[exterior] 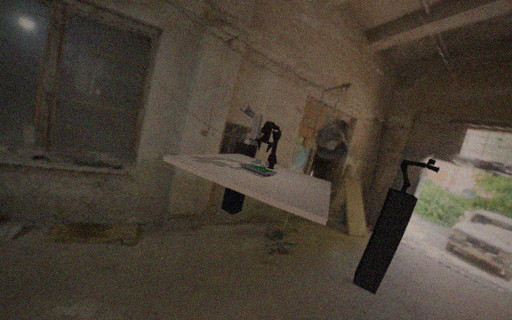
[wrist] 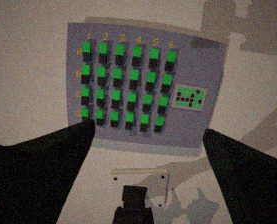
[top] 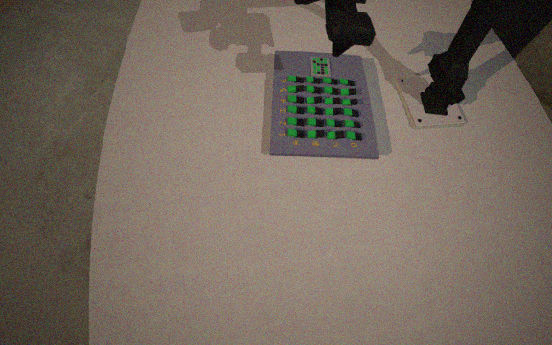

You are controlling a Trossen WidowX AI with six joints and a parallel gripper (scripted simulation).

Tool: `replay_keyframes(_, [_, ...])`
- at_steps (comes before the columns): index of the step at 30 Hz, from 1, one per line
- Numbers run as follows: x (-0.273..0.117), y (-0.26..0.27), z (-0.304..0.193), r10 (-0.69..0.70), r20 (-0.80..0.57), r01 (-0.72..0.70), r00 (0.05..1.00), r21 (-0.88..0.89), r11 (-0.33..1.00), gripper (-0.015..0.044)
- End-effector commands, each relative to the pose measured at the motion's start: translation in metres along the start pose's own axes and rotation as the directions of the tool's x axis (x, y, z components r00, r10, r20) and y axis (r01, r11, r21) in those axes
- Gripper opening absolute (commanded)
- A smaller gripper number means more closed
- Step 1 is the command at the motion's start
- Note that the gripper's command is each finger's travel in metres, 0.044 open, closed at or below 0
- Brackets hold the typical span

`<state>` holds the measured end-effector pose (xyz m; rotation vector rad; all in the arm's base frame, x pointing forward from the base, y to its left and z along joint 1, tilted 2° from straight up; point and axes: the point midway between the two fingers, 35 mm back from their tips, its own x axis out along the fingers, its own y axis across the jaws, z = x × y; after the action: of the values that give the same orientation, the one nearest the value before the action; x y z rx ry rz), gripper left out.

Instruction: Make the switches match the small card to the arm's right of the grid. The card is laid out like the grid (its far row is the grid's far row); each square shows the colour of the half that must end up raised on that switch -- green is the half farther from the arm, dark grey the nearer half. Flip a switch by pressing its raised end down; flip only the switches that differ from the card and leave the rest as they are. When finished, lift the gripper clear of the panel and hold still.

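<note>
The purple panel [top: 324,152] [exterior: 249,166] [wrist: 204,65] carries rocker switches [top: 292,133] [wrist: 120,51], each with a green half farther from the arm and a dark half nearer. They stand in rows A to D and columns 1 to 6. Which halves are raised is too small to tell reliably. The small card [top: 320,67] [wrist: 190,98] beside column 6 shows mixed green and dark squares, too blurred to read surely. My gripper [wrist: 150,131] is open and empty, above the panel's near side. In the wrist view its left finger partly covers switch D1. The top view shows only part of it.
A separate pale plate [top: 436,123] [wrist: 156,187] lies on the table [top: 257,240] on the panel's near side. Arm shadows fall beside the card end of the panel. A second arm stands on a dark pedestal [exterior: 385,240] beyond the table's edge.
</note>
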<state>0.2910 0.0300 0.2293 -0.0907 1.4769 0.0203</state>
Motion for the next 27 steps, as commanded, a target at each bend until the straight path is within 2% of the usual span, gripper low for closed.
replay_keyframes(1, [0.002,0.002,0.0,0.001,-0.001,-0.001,1.0,0.001,1.0,0.0374])
replay_keyframes(9, [0.083,0.074,-0.012,0.023,-0.03,-0.022,0.999,0.039,0.999,0.0164])
replay_keyframes(15, [0.09,0.08,-0.015,0.024,-0.034,-0.023,0.999,0.043,0.999,0.0006])
replay_keyframes(19, [0.122,0.08,-0.015,0.025,-0.057,-0.023,0.998,0.043,0.999,0.0])
replay_keyframes(27, [0.126,0.08,-0.015,0.025,-0.059,-0.023,0.998,0.043,0.999,0.0])
